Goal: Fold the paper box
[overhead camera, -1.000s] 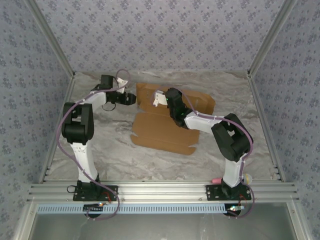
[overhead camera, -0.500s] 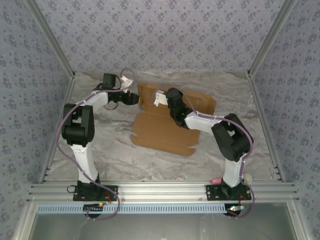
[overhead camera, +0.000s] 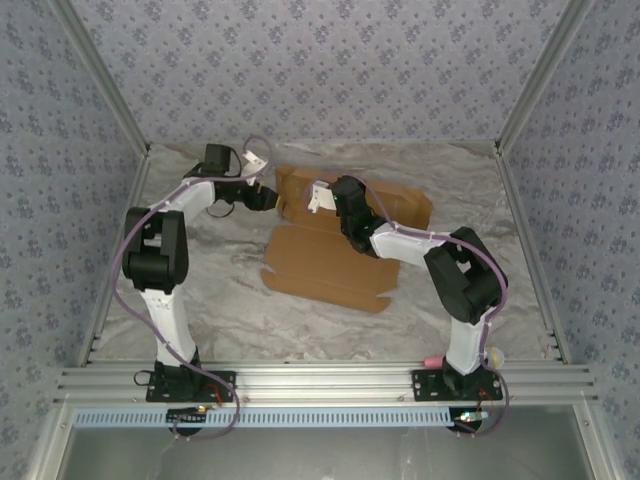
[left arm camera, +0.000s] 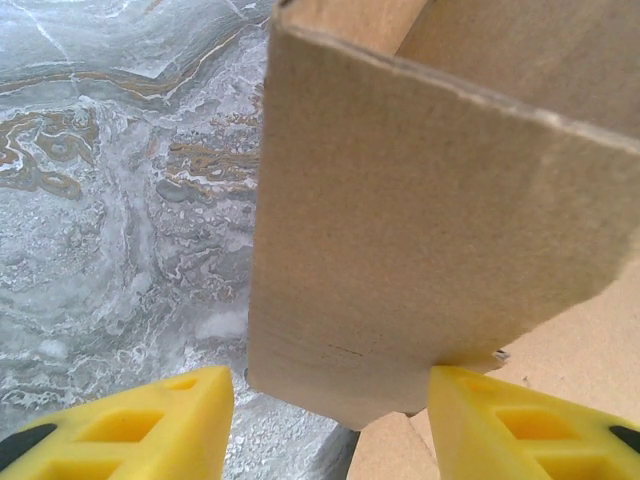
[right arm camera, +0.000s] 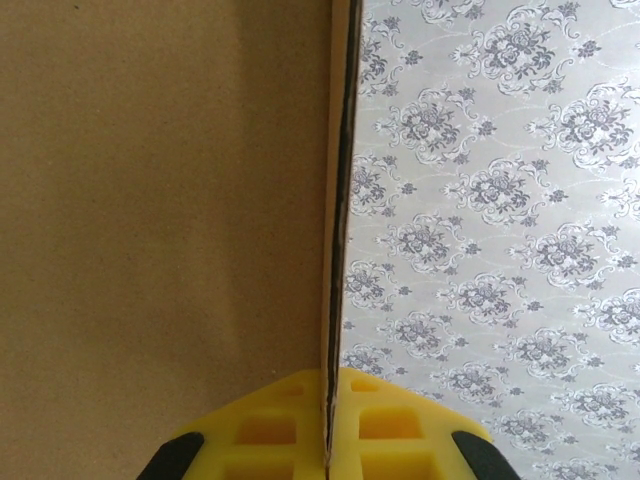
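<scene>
Brown, plain cardboard makes up the paper box (overhead camera: 325, 262). It is a die-cut sheet lying in the middle of the marbled grey surface (overhead camera: 215, 300), not yet closed into a box. Its near panel lies flat, with small tabs and notches along the edge toward 6 o'clock. A second panel spreads out toward 2 o'clock. At the sheet's 11 o'clock corner a wall and a side flap stand up off the surface.

In the left wrist view the yellow left fingers (left arm camera: 150, 425) are apart. The raised flap's matte, fibrous face stands just beyond them, and its lower corner dips into the gap. Whether either finger touches the flap I cannot tell. Marbled surface shows at 9 o'clock of the flap, and flat cardboard at 4 o'clock. From above, these fingers sit at 9 o'clock of the raised corner, pointing at it.

In the right wrist view the yellow right fingers (right arm camera: 270, 435) are pressed together on the thin edge of a cardboard panel, seen edge-on as a dark line. The panel's plain face lies at 9 o'clock and floral wallpaper (right arm camera: 500, 200) at 3 o'clock. From above, they grip the top of the raised wall.

A small pink stick-like item (overhead camera: 433, 359) lies at 5 o'clock on the surface, beside the right arm's base.
</scene>
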Robot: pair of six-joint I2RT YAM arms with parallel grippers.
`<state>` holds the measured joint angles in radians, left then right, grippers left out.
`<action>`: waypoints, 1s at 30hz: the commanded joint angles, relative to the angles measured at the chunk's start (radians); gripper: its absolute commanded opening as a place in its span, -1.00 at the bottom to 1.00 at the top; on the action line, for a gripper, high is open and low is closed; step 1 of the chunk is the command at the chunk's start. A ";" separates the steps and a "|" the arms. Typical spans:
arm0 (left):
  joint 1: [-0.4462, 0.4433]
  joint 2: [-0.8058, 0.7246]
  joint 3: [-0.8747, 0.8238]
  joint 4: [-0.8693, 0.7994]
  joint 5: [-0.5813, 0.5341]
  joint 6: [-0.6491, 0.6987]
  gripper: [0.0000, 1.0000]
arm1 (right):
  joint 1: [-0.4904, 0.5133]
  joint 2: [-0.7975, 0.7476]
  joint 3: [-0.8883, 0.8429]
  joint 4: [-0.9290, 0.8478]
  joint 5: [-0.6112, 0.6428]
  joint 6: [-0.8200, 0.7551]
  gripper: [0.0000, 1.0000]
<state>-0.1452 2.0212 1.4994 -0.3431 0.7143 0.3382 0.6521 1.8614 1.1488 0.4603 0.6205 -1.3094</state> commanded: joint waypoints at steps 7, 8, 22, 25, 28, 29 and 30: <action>0.068 -0.045 0.108 -0.210 0.001 0.140 0.15 | -0.007 -0.012 -0.005 -0.024 -0.014 -0.034 -1.00; 0.079 -0.044 0.112 -0.216 -0.007 0.141 0.15 | -0.009 -0.011 -0.006 -0.020 -0.013 -0.038 -1.00; 0.102 0.110 0.293 -0.257 -0.167 0.124 0.14 | 0.000 -0.008 -0.007 -0.012 -0.011 -0.041 -0.99; 0.104 0.155 0.340 -0.261 -0.169 0.106 0.12 | -0.001 -0.005 -0.001 -0.019 -0.013 -0.039 -0.99; 0.093 0.195 0.395 -0.288 -0.158 0.108 0.11 | -0.001 -0.004 0.002 -0.024 -0.011 -0.038 -0.99; 0.085 0.205 0.411 -0.305 -0.140 0.120 0.11 | -0.001 -0.004 0.003 -0.025 -0.010 -0.037 -1.00; 0.079 0.209 0.420 -0.319 -0.113 0.134 0.11 | -0.001 -0.002 0.004 -0.026 -0.012 -0.037 -1.00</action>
<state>-0.0452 2.2127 1.8679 -0.5919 0.5545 0.4454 0.6495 1.8610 1.1488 0.4633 0.6140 -1.3262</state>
